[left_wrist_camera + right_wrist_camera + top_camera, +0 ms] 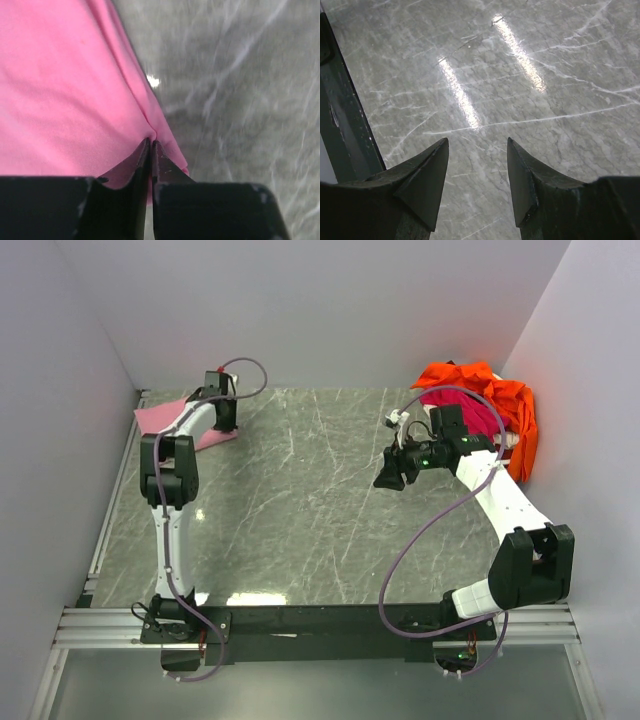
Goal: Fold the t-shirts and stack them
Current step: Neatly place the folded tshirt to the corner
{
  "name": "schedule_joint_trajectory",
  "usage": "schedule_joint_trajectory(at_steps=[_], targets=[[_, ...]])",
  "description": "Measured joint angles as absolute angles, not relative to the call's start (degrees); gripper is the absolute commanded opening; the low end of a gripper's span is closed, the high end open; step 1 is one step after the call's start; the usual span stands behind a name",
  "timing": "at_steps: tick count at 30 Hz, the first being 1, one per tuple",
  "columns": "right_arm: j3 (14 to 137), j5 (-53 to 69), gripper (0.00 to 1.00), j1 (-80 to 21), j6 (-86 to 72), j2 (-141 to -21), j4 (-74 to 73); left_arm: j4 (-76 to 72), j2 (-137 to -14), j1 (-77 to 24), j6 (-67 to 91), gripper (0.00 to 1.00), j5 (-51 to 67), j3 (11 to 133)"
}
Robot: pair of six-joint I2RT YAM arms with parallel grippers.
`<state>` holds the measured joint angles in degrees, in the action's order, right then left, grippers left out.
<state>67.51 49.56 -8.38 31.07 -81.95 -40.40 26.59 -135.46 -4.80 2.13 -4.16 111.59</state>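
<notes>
Surface: grey veined stone-look table (300, 500), closed in by plain pale walls (330, 310).
Light pink t-shirt (65, 90): lying flat at the far left corner of the table.
Left gripper (151, 142): fingers pressed together, pinching the puckered right edge of the light pink t-shirt.
Right gripper (477, 142): fingers apart, holding nothing, over bare table right of centre.
Orange t-shirt (510, 405): crumpled in the far right corner.
Magenta t-shirt (470, 410): bunched in the same heap, the orange t-shirt wrapped around it.

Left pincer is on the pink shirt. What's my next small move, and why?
Probably open the left pincer and lift clear: it pinches the pink shirt at its edge, and the shirt lies flat in the corner. The right pincer is open and empty.
</notes>
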Motion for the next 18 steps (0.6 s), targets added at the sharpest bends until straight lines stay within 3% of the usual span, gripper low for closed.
schedule_joint_trajectory(at_steps=[8, 12, 16, 17, 18], targets=[[67.5, 49.6, 0.57, -8.4, 31.2, -81.8, -40.8, 25.5, -124.8, -4.7, 2.1, 0.09, -3.9, 95.4], [67.5, 49.6, 0.57, -8.4, 31.2, -81.4, -41.2, 25.5, -121.4, -4.2, 2.3, 0.13, -4.1, 90.8], [67.5, 50.2, 0.57, -8.4, 31.2, -80.7, -41.2, 25.5, -118.5, -3.0, 3.3, 0.29, -3.4, 88.5], [67.5, 50.3, 0.57, -8.4, 31.2, -80.5, -41.2, 25.2, -117.1, -2.8, 4.0, 0.44, -3.3, 87.6], [67.5, 50.4, 0.57, -8.4, 31.2, -80.4, -41.3, 24.7, -115.2, -2.6, 4.8, 0.5, -3.3, 86.3]])
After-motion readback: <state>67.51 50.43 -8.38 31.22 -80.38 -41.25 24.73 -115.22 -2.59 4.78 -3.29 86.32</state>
